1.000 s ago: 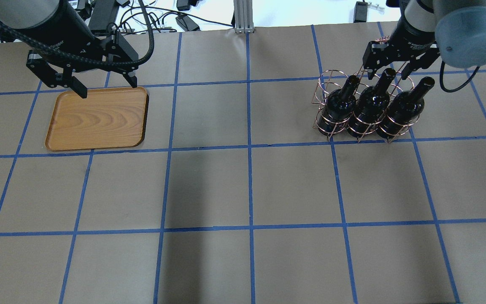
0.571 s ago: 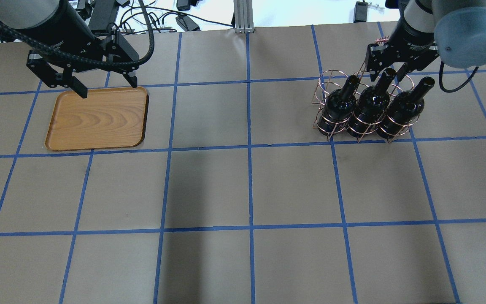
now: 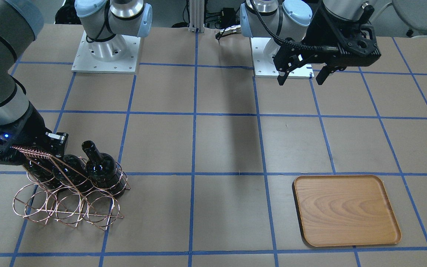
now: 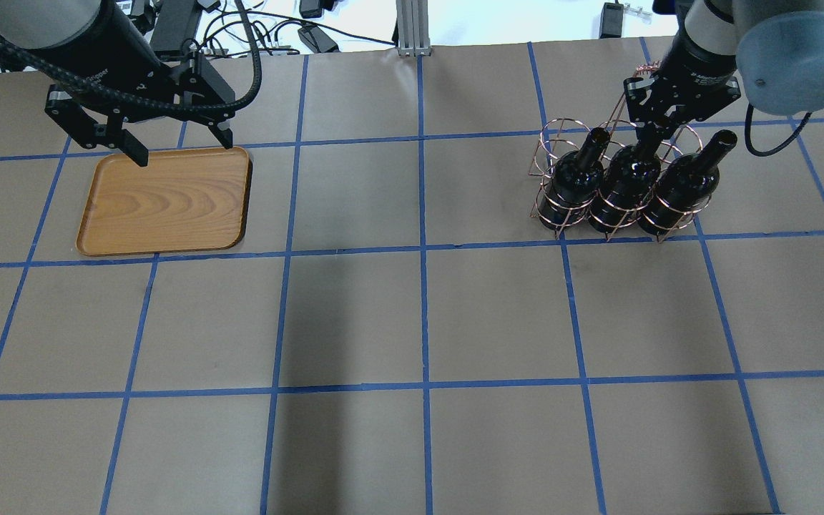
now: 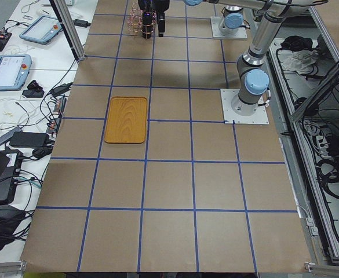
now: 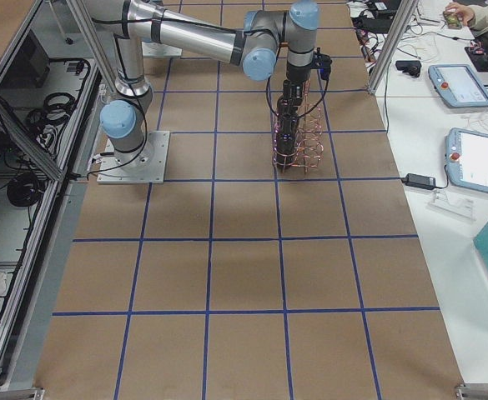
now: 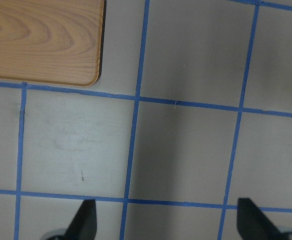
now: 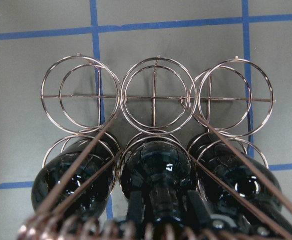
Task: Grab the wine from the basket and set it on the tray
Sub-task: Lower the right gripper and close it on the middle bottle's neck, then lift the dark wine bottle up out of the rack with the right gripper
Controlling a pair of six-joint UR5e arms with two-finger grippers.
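Three dark wine bottles stand in the copper wire basket (image 4: 553, 141) at the table's right. My right gripper (image 4: 654, 132) is shut on the neck of the middle bottle (image 4: 626, 182). The right wrist view shows its fingers (image 8: 136, 215) either side of that neck, above the bottle's shoulder (image 8: 155, 167). The other two bottles (image 4: 573, 182) (image 4: 684, 182) stand free. The basket's front row of rings (image 8: 155, 100) holds nothing. My left gripper (image 4: 182, 146) is open and empty, hovering over bare table on the robot's side of the wooden tray (image 4: 165, 204), which holds nothing.
The basket's coil-wrapped handle bar (image 3: 32, 151) runs close by my right wrist. The arm bases (image 3: 106, 48) stand at the table's robot side. An aluminium post (image 4: 412, 28) and cables lie at the far edge. Pendant tablets (image 6: 477, 158) sit on a side bench.
My right gripper's fingers, wide open around the middle bottle's neck before, have closed on it. The left arm, tray, basket and bottles have not moved.
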